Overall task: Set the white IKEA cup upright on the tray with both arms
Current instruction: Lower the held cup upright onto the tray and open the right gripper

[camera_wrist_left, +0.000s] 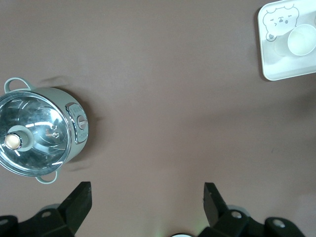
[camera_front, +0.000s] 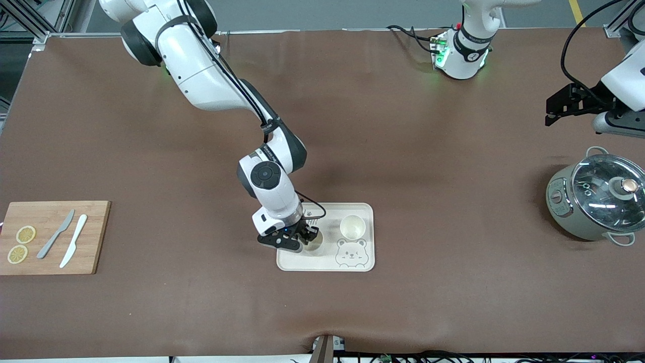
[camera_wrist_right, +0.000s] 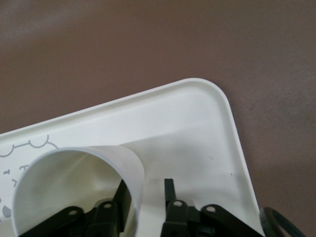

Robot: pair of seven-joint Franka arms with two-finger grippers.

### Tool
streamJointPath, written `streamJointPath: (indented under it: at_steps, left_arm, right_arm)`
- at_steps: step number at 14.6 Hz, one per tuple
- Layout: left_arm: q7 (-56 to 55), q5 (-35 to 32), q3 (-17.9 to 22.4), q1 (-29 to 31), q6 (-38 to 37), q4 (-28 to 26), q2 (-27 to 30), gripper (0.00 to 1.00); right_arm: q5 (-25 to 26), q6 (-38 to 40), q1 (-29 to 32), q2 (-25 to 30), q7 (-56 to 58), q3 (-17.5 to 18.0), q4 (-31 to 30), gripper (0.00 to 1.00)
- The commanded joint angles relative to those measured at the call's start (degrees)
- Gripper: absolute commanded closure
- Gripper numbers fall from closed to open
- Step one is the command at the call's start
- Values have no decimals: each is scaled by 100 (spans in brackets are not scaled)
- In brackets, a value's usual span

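On tray (camera_front: pixel 363 212), right claw (camera_front: pixel 308 241) releasing cup (camera_wrist_right: pixel 74 182), lettering unreadable

Even bright overhead light — soft shadows | glare on pot lid (camera_front: pixel 607 187) — sharp focus

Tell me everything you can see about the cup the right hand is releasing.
The cup is plain white, smooth and plastic-looking, with no handle visible. It stands upright, mouth open, on the cream tray at the end toward the right arm, beside a second cup. The right hand is releasing its rim, one finger inside and one outside. It looks empty.
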State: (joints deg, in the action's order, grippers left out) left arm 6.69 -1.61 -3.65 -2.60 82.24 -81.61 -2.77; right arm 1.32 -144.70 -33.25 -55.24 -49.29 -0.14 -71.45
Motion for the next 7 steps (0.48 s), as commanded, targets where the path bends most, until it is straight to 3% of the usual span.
streamJointPath:
  at_steps: [1,7]
  left_arm:
    - [78,-41,13,-4,-103,84,-31,0]
    - [60,-41,13,-13,-103,84,-57,0]
  right_arm:
    - [114,56,29,163,-134,-12,17,0]
    - [97,1443,20,698,-116,-12,158,0]
